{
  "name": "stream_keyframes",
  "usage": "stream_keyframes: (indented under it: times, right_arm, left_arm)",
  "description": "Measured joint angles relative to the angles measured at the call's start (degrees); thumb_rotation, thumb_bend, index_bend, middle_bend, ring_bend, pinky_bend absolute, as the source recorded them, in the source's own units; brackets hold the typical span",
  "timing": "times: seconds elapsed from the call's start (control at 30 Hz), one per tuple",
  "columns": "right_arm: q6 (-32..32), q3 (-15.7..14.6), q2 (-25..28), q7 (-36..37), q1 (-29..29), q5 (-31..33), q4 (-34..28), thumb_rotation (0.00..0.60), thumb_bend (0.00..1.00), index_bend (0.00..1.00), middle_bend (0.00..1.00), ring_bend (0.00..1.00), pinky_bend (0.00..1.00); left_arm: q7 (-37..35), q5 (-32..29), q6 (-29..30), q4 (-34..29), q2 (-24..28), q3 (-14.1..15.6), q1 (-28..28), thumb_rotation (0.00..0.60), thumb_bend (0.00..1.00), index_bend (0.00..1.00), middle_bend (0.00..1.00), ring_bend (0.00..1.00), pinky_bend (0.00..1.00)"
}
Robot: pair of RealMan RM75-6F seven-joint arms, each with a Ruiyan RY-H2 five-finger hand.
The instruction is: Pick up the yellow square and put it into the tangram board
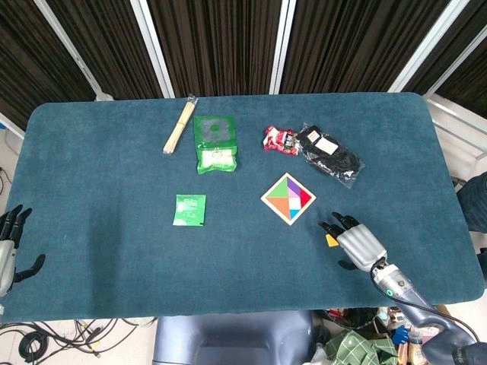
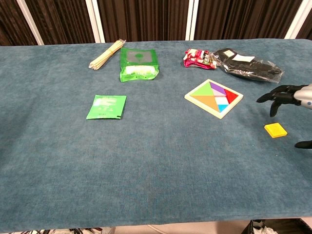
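The yellow square (image 2: 276,130) lies flat on the blue cloth, to the right of the tangram board (image 2: 204,107) and nearer the front edge. In the head view only a sliver of the square (image 1: 330,240) shows beside my right hand (image 1: 354,242). That hand (image 2: 291,96) hovers over the square with fingers spread, holding nothing; the thumb shows apart below it. The board (image 1: 265,198) sits mid-table, turned like a diamond, with coloured pieces in it. My left hand (image 1: 7,247) hangs off the table's front left edge, fingers apart and empty.
At the back lie a bundle of wooden sticks (image 2: 106,54), a green pouch (image 2: 139,64), a red snack packet (image 2: 197,57) and a black bag (image 2: 248,66). A small green sachet (image 2: 107,107) lies left of centre.
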Motion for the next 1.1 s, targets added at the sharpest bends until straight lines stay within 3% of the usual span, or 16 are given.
stream_keyframes:
  times: [0.43, 1.1]
  right_arm:
    - [-1.4, 0.1, -5.1, 7.5, 2.5, -0.5, 10.2, 0.6, 0.14, 0.11, 0.35, 0.06, 0.15]
    - [0.4, -1.5, -9.2, 12.3, 3.5, -2.4, 17.0, 0.6, 0.2, 0.13, 0.41, 0.11, 0.15]
  left_arm:
    - [1.2, -1.4, 0.1, -0.7, -0.2, -0.5, 0.1, 0.6, 0.3, 0.0, 0.0, 0.0, 0.0]
    - [1.6, -1.7, 0.4, -0.6, -0.5, -0.7, 0.2, 0.6, 0.3, 0.0, 0.0, 0.0, 0.0]
